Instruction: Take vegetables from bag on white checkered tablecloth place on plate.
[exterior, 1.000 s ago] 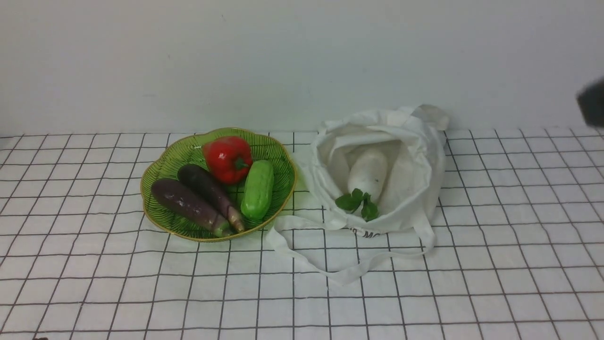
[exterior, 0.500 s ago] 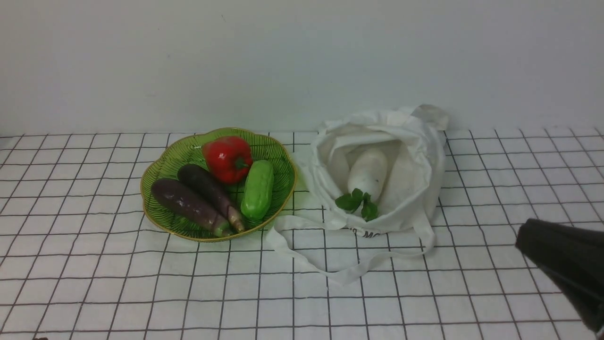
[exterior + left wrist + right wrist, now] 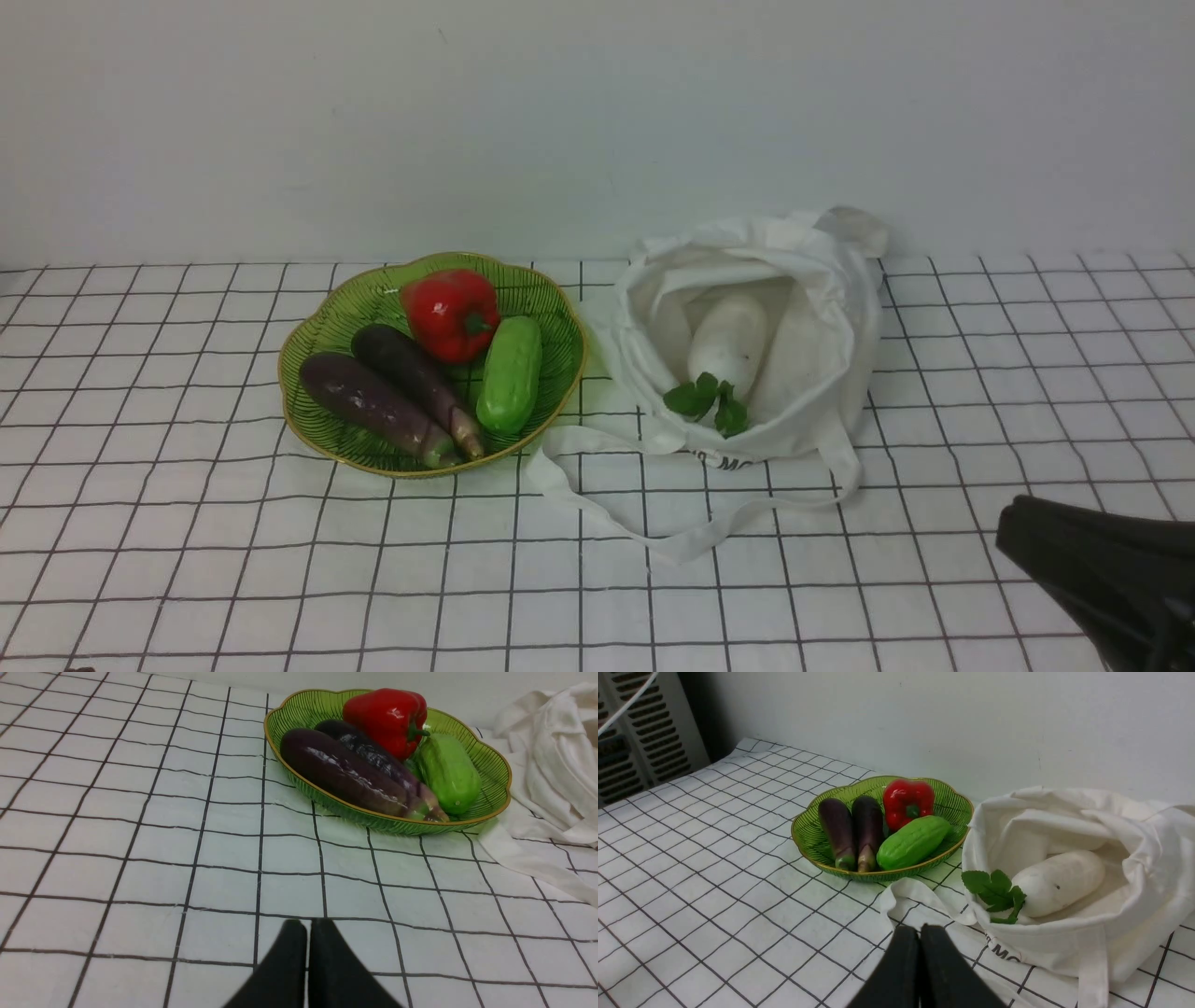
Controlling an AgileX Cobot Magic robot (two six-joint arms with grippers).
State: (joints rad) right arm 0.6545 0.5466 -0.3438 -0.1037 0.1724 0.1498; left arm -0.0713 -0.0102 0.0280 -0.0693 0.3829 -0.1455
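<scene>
The green cucumber [image 3: 510, 373] lies in the green glass plate [image 3: 322, 331] left of centre; both also show in the left wrist view [image 3: 448, 772] and the right wrist view [image 3: 913, 842]. The white radish [image 3: 728, 341] with green leaves lies inside the open white bag [image 3: 822, 373] on the checkered tablecloth [image 3: 187, 560]; the right wrist view shows it too [image 3: 1057, 882]. My right gripper [image 3: 920, 931] is shut and empty, low at the front right [image 3: 1013, 523], short of the bag. My left gripper [image 3: 307, 926] is shut and empty over the cloth, short of the plate.
A red bell pepper [image 3: 452, 313] and two purple eggplants [image 3: 373, 401] share the plate. The bag's strap handles [image 3: 597, 495] trail forward on the cloth. A pale wall stands behind. A grey slatted unit [image 3: 630, 732] stands beyond the table's side.
My right arm dropped from the upper right edge to the lower right corner, then edged slightly left and lower. The vegetables, plate and bag have not moved.
</scene>
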